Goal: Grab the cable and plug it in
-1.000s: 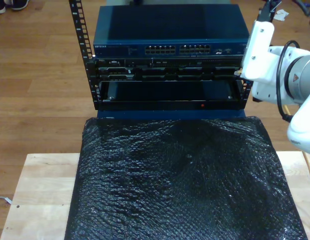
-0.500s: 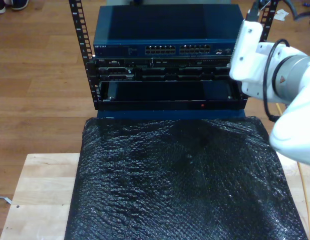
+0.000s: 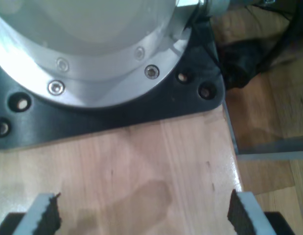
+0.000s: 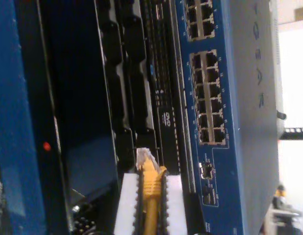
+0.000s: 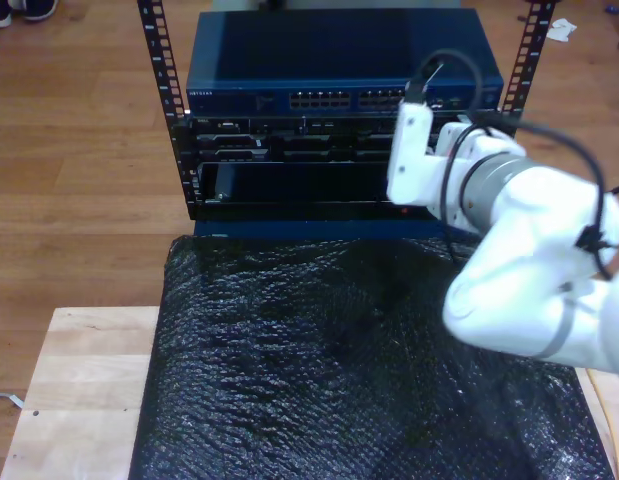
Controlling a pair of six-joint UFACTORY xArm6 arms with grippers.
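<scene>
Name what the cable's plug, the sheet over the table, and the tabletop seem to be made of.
The plug: clear plastic, probably, as it looks translucent. The cable: yellow, rubbery-looking jacket. The black sheet: glossy, wrinkled plastic film, perhaps bubble wrap. The tabletop: pale wood with visible grain.

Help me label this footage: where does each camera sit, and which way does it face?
Exterior view: high, looking down over the black bubble wrap toward the blue switch; a white arm reaches in from its right.
First wrist view: on my first tool, facing the wooden tabletop and an arm's base plate.
Second wrist view: on my second tool, holding the cable before the switch, which the exterior view shares.
</scene>
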